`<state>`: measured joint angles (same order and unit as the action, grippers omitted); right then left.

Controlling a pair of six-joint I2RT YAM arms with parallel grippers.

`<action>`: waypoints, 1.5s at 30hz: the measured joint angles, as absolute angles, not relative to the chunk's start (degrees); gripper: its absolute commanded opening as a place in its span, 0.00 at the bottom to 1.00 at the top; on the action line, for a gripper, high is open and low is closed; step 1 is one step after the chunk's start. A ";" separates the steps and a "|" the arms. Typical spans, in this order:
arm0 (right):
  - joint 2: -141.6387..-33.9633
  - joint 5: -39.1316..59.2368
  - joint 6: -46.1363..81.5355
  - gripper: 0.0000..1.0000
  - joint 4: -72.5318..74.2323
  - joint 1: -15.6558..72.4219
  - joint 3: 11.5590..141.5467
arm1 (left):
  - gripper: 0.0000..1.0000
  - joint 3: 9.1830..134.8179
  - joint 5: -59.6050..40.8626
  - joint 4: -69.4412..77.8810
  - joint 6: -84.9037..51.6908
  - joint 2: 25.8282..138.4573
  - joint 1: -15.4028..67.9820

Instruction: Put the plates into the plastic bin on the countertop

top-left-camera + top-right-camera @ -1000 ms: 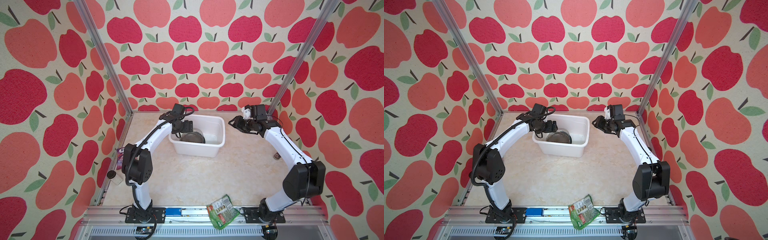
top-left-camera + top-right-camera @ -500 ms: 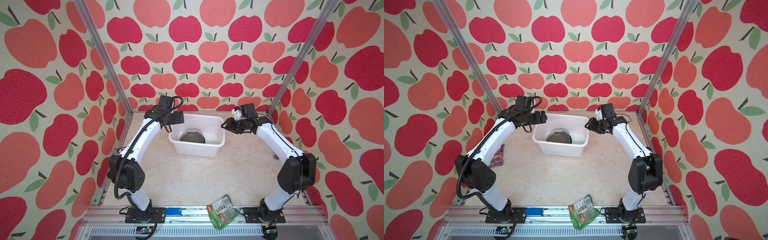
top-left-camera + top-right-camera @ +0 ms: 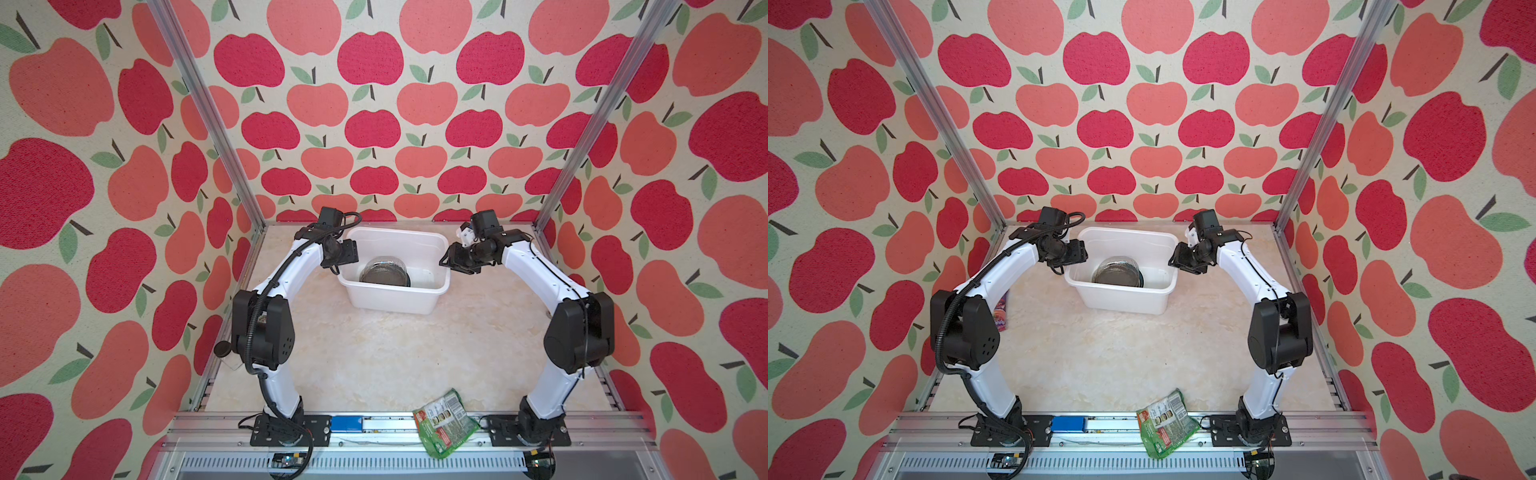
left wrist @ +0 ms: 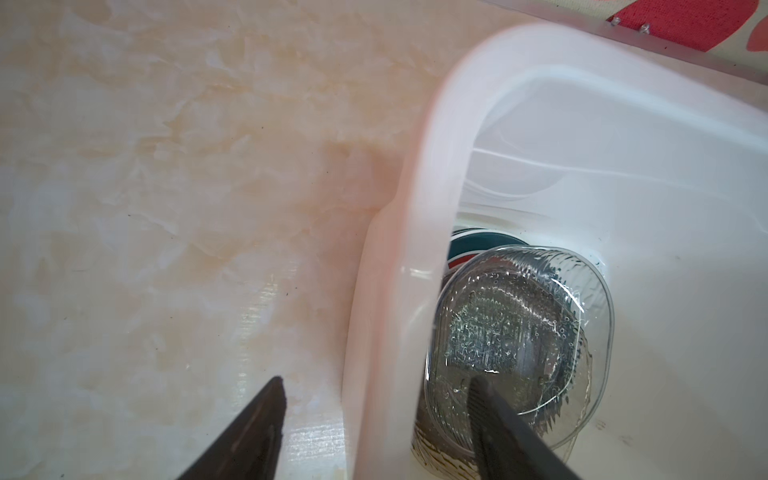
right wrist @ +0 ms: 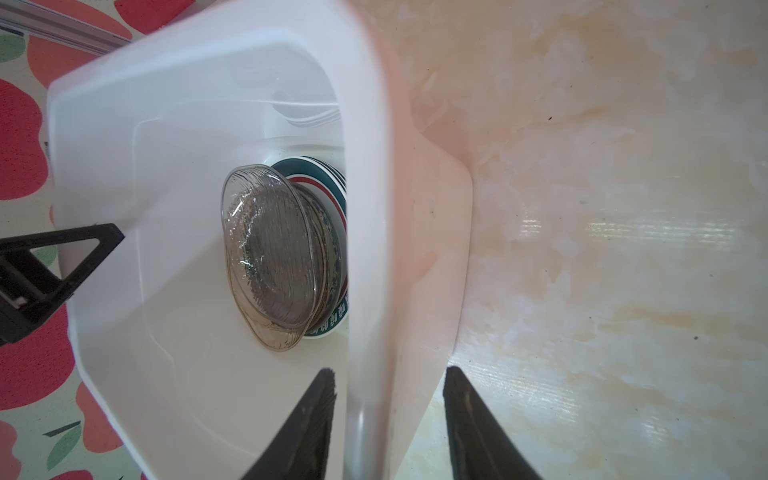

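Black left gripper (image 4: pixel 380 378), back down after lifting clear, straddles the plastic bin's (image 3: pixel 390 301) left rim, jaws apart, empty. The plates (image 3: pixel 385 272) lie stacked in the bin, mid-frame. None shows on the countertop (image 3: pixel 374 357), so placing looks finished. The right gripper (image 5: pixel 389 370) straddles the right rim, jaws apart, not pinching it.

Plates (image 3: pixel 384 271) lie stacked inside the plastic bin (image 3: pixel 390 300).
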<state>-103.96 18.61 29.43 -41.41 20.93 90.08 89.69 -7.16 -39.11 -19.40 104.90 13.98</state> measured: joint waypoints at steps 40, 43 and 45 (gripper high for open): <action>-96.86 2.66 24.60 0.00 -28.34 27.49 80.38 | 0.00 70.43 3.79 -16.10 -18.85 93.25 19.31; -99.92 2.37 23.88 0.00 -28.95 26.83 84.05 | 0.00 74.54 3.68 -17.23 -18.04 96.64 18.83; -99.61 2.35 23.59 0.00 -28.77 26.85 83.70 | 0.00 74.63 3.64 -17.45 -18.02 96.73 18.76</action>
